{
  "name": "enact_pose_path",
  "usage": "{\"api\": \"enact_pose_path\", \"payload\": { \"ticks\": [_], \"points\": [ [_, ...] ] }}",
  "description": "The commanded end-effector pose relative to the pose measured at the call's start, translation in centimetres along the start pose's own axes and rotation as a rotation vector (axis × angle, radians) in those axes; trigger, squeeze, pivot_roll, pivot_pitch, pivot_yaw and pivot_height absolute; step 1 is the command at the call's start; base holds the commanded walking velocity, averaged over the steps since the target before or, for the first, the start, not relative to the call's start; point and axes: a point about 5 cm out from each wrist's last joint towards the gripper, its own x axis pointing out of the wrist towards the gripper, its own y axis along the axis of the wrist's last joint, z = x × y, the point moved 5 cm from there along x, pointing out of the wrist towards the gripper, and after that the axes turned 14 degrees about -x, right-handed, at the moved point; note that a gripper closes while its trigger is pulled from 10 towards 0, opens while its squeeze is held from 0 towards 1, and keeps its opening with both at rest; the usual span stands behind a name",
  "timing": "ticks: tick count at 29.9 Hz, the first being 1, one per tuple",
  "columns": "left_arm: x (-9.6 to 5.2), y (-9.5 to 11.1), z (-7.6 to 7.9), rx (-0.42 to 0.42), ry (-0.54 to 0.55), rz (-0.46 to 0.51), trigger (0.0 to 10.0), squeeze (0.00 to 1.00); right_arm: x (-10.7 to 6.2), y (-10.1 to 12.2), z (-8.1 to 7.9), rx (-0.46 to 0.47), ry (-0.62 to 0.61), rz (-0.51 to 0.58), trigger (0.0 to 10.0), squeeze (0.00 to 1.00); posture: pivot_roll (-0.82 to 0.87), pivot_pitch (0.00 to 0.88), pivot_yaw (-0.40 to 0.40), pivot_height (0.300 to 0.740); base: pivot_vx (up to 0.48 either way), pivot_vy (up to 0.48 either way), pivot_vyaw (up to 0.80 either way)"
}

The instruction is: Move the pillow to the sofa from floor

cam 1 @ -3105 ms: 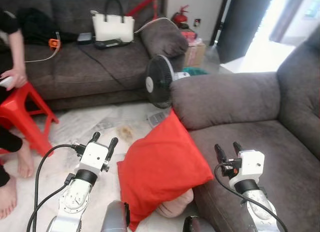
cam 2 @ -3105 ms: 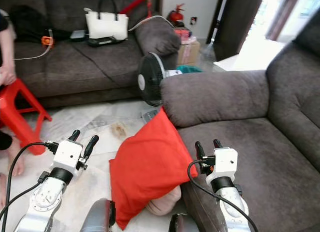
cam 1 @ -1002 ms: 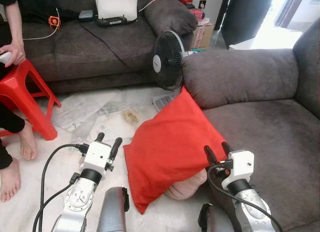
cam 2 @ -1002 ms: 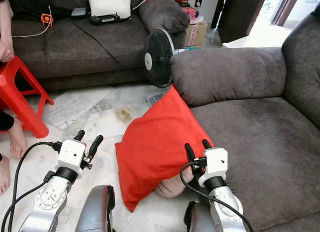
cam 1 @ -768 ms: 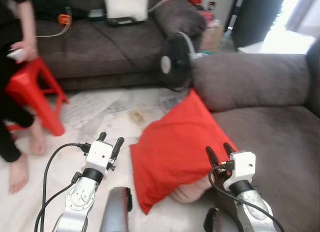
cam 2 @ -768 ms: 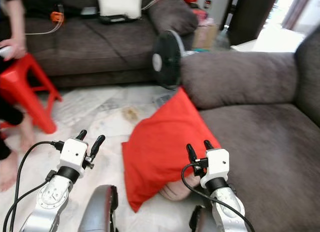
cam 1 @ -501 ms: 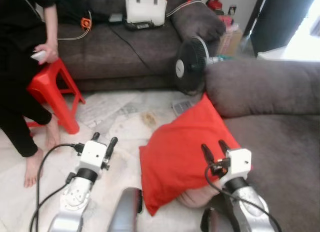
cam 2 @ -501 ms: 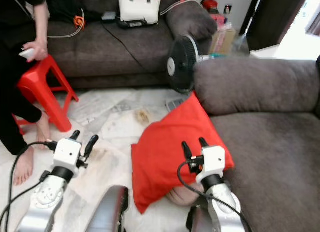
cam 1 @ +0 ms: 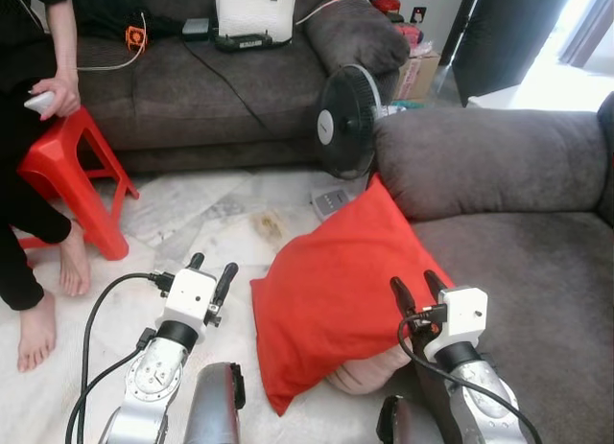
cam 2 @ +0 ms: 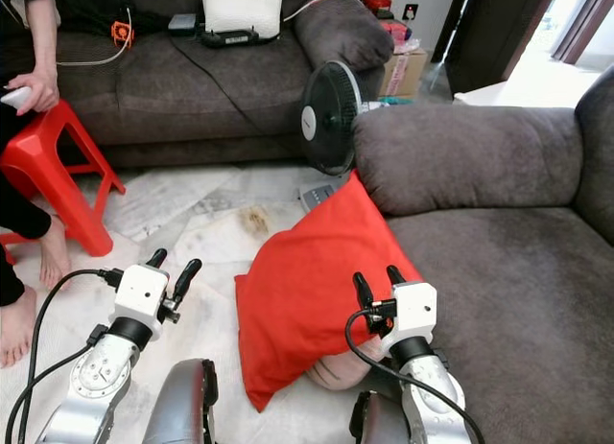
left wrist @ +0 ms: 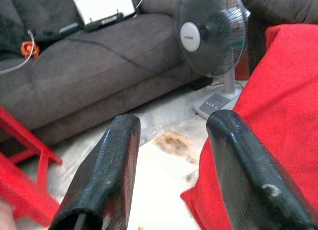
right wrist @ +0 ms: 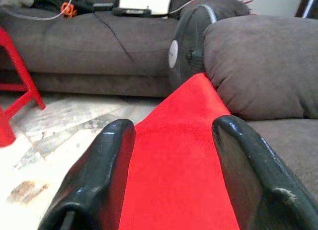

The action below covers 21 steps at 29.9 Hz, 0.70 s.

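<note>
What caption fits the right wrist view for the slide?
Open right gripper poised over the red pillow leaning against the grey sofa, fan behind.

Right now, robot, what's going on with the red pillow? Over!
Both claws open, left claw, right claw. Red pillow on floor, leaning against sofa, not grabbed. Fan close behind it.

Bright, sharp daylight; upper-right doorway glare

One red pillow [cam 1: 336, 295], two grey sofas [cam 1: 173, 89] [cam 1: 537, 271], one fan [cam 1: 343, 123], one red stool [cam 1: 72, 171], one white handbag [cam 1: 253, 8].
</note>
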Motion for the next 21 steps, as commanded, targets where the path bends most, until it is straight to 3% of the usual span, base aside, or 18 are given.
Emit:
{"api": "enact_pose_path", "payload": {
  "ticks": [1, 13, 21],
  "points": [
    [0.0, 0.0, 0.4, -0.02, -0.012, -0.001, 10.0, 0.0, -0.2, -0.5, 0.3, -0.007, -0.003, -0.02, 10.0, 0.0, 0.13, 0.052, -0.074, 0.541, 0.326, 0.0, 0.0],
    [0.1, 0.1, 0.7, -0.016, -0.019, 0.002, 10.0, 0.0, -0.1, -0.8, 0.3, 0.006, -0.005, -0.029, 10.0, 0.0, 0.13, 0.055, -0.074, 0.541, 0.343, 0.0, 0.0],
    [-0.2, -0.7, 1.1, -0.021, -0.043, -0.032, 10.0, 0.0, -0.2, -1.6, 0.5, 0.001, -0.017, -0.073, 10.0, 0.0, 0.13, 0.055, -0.075, 0.541, 0.0, 0.0, 0.0]
  ]
}}
